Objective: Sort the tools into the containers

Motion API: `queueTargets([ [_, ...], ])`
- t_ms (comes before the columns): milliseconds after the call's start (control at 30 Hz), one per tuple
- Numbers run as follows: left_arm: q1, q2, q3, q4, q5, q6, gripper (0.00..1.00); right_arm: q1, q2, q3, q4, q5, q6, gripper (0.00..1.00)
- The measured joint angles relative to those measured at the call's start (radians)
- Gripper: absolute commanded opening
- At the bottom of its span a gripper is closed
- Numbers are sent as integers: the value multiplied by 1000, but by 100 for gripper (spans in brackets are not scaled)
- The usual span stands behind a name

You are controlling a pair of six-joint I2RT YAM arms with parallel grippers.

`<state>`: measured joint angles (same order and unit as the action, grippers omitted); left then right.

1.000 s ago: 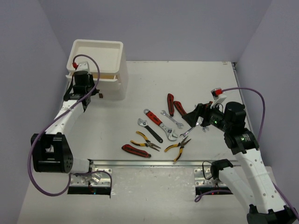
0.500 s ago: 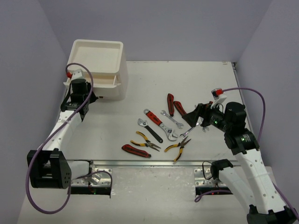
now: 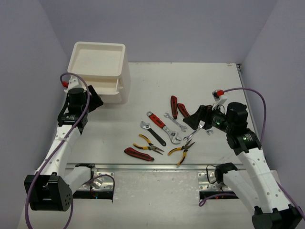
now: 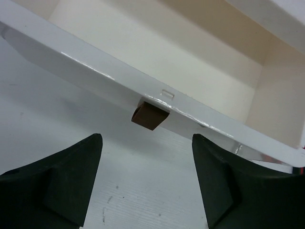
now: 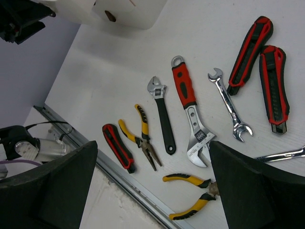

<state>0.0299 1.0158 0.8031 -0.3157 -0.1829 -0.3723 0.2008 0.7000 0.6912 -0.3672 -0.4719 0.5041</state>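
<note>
Your left gripper sits just in front of the box. Its jaws stand well apart, one on each side of the small brown handle of the drawer, and they touch neither it nor anything else, so it holds nothing. That drawer, directly under the box's top tray, stands part open.

Your right gripper hangs well away from the box, out to its right and nearer the arm bases. Its jaws are spread wide and empty above the tools.

Every tool you can see lies on the tabletop, well apart from the box:
- Nearest the box are the black wrench and, just beside it, the red wrench.
- Farther from the box comes a silver wrench, then a pair of red-and-black tools lying side by side.
- Toward the arm bases lie a third red-and-black tool, yellow pliers just beside it, and a second yellow pliers.
- Farthest from the box, a second silver wrench shows only in part past a gripper finger.
</note>
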Motion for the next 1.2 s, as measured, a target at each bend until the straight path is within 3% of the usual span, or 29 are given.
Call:
queueTargets([
  [100, 0, -29, -6, -3, 1, -4, 99, 0, 37, -5, 13, -17, 6, 99],
  [333, 0, -206, 18, -80, 13, -11, 100, 39, 205, 2, 53, -76, 6, 99],
  [533, 0, -341, 70, -155, 23, -31, 100, 265, 453, 115, -5, 83, -74, 89],
  [733, 0, -482, 32, -193, 15, -37, 100, 377, 685, 286, -66, 318, -155, 86],
  [833, -6, -557, -28, -193, -8, -36, 100, 372, 801, 360, -99, 468, -164, 73],
  [967, -41, -558, -72, -200, -17, -30, 100, 326, 1012, 531, -150, 543, -165, 61],
  [1200, -96, -554, -99, -189, 9, -24, 100, 233, 1280, 754, -209, 551, -138, 56],
])
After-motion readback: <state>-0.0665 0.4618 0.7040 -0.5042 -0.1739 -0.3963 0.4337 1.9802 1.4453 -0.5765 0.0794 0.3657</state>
